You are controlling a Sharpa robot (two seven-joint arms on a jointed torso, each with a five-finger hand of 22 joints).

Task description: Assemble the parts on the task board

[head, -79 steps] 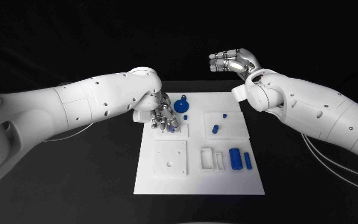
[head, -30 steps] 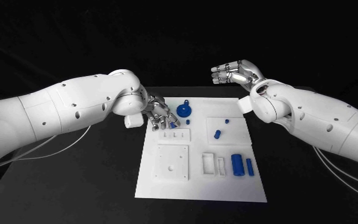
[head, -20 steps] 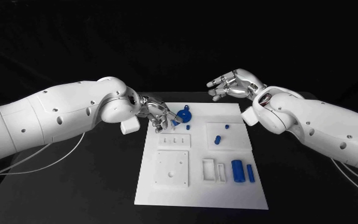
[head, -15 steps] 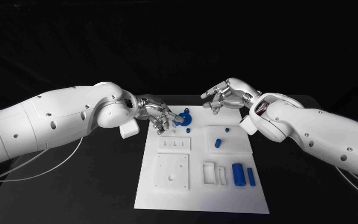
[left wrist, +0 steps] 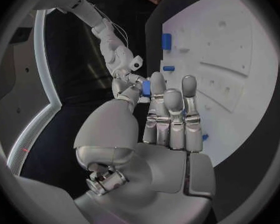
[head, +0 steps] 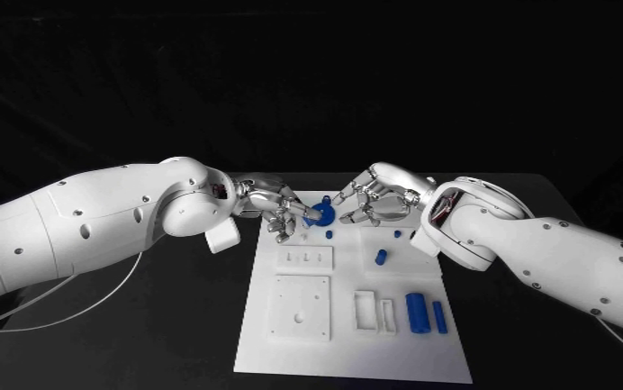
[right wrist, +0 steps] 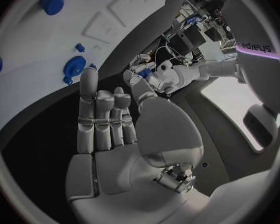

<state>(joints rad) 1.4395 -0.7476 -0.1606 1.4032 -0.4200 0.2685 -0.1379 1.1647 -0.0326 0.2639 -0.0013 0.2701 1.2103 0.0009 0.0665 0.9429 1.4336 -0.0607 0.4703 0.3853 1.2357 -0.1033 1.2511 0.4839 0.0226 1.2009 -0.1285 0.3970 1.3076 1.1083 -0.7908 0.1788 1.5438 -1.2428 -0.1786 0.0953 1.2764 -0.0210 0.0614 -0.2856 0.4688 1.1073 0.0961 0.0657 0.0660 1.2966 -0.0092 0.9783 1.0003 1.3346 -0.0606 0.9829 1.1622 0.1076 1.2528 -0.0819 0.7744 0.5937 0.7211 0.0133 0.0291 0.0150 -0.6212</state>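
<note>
Two silver robot hands meet at the far end of the white rectangular task board (head: 350,318), which lies on the black surface (head: 156,336). The left robot hand (head: 275,208) pinches a small blue part (head: 320,213) just above the board's far edge. The right robot hand (head: 376,199) hovers just beside that part, fingers spread and holding nothing. Nearer the robot, a large blue cylinder (head: 418,312) and a slim blue bar (head: 440,316) lie side by side on the board.
</note>
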